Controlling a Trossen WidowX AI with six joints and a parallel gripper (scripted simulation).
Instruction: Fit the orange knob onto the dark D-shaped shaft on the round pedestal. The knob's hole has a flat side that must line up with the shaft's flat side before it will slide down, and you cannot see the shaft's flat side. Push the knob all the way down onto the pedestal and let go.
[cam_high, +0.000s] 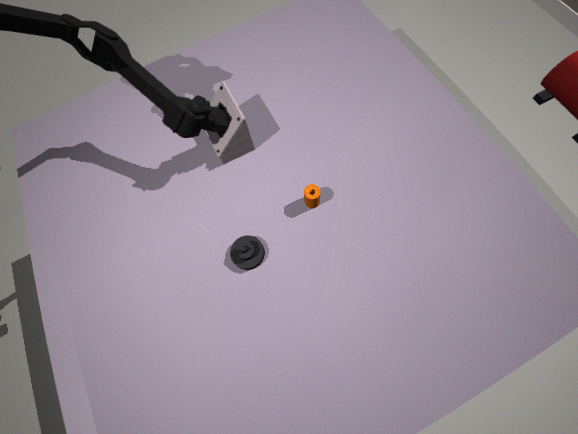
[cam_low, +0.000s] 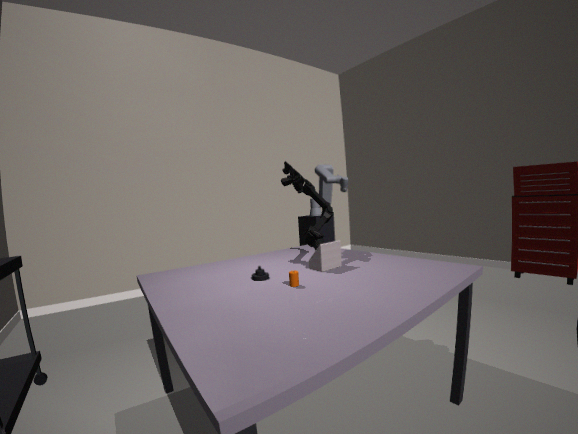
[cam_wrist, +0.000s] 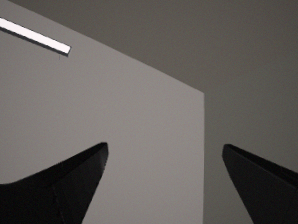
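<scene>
The orange knob (cam_high: 312, 196) (cam_low: 294, 279) stands upright on the table, its hole facing up in the top view. The round dark pedestal (cam_high: 256, 262) (cam_low: 260, 277) stands apart from it, with the dark shaft (cam_high: 245, 249) (cam_low: 259, 269) bare on top. The shaft's flat side cannot be made out. My gripper (cam_wrist: 164, 149) is open and empty, its two black fingers wide apart in the wrist view, which shows only wall and a ceiling light. In the exterior view it is raised high above the table, far from the knob and pedestal; in the top view it is out of frame.
The arm's base sits on a pale wedge-shaped mount (cam_high: 243, 141) (cam_low: 330, 256) at the back of the lilac table (cam_high: 350, 300) (cam_low: 300, 350). A grey robot arm (cam_low: 325, 187) on a dark stand is behind the table. A red cabinet (cam_low: 544, 230) stands off to the right.
</scene>
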